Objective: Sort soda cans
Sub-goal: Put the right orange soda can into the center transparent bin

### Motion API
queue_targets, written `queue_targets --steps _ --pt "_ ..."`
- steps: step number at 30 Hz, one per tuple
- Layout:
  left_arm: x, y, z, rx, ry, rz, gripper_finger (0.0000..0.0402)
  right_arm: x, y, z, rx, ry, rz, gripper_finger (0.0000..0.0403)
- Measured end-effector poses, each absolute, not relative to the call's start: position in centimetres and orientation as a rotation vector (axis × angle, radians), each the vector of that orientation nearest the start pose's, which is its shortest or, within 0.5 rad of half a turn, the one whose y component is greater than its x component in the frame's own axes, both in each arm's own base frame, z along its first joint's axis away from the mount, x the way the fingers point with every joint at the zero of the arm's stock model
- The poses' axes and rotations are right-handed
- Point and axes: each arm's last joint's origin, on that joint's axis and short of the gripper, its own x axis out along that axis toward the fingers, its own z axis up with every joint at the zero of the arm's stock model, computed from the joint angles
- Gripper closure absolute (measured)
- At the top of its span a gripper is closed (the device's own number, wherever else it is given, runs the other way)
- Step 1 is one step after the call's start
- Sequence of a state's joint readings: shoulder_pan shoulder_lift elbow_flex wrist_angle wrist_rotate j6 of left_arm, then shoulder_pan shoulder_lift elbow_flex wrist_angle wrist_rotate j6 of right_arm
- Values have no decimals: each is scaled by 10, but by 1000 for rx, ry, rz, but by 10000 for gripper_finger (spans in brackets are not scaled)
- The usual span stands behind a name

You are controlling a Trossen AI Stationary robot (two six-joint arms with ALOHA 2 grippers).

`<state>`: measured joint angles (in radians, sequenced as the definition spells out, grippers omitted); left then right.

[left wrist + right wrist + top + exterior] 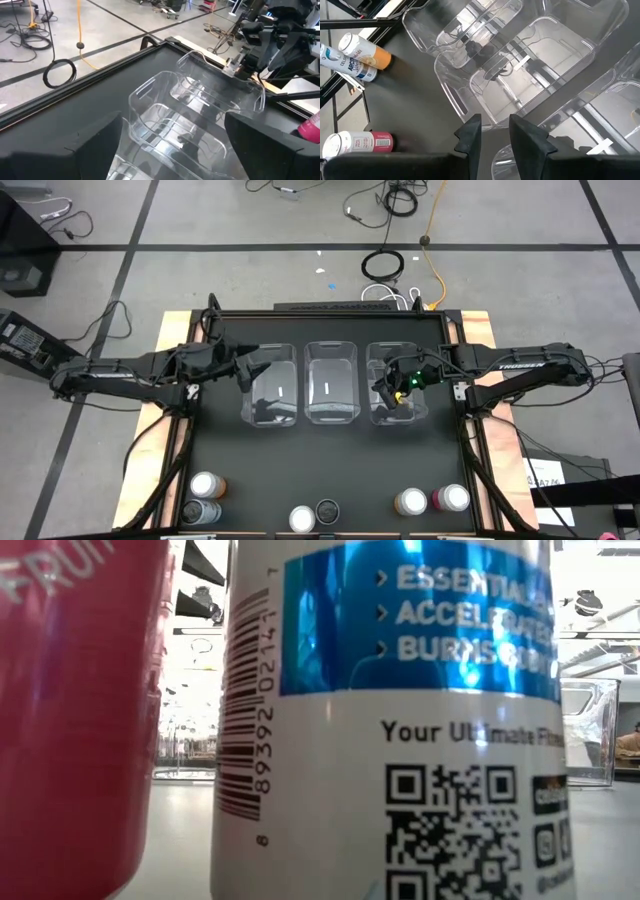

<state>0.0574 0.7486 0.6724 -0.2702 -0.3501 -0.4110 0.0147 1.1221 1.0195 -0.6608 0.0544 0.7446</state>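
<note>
Six soda cans stand upright along the table's near edge. An orange one (207, 485) and a white-and-blue one (203, 510) are at the left. A white-topped one (302, 518) and a dark-topped one (327, 510) are in the middle. An orange one (410, 502) and a pink one (450, 498) are at the right. My left gripper (172, 150) hangs open above the left clear bin's (275, 385) left end, with nothing between its fingers. My right gripper (495, 132) hovers over the right bin (397, 385). Its fingers stand a narrow gap apart and hold nothing.
A middle clear bin (332, 383) stands between the other two in a row across the table's centre. In the low view a pink can (70, 710) and a white-and-blue can (400, 720) fill the view. The dark tabletop (330, 460) lies bare between bins and cans.
</note>
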Motion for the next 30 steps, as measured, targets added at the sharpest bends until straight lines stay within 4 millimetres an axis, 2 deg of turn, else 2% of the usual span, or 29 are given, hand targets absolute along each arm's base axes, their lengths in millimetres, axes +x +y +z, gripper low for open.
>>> queue_targets --steps 5,24,27,30 --pt "164 18 292 -411 254 436 47 226 -1 310 655 704 -321 310" --pt "165 17 293 -423 256 392 47 224 -17 308 653 706 -383 308" --pt "165 17 293 -425 258 387 47 224 -18 308 640 706 -381 296" --pt "165 17 293 -426 258 387 47 223 -20 308 623 695 -406 268"
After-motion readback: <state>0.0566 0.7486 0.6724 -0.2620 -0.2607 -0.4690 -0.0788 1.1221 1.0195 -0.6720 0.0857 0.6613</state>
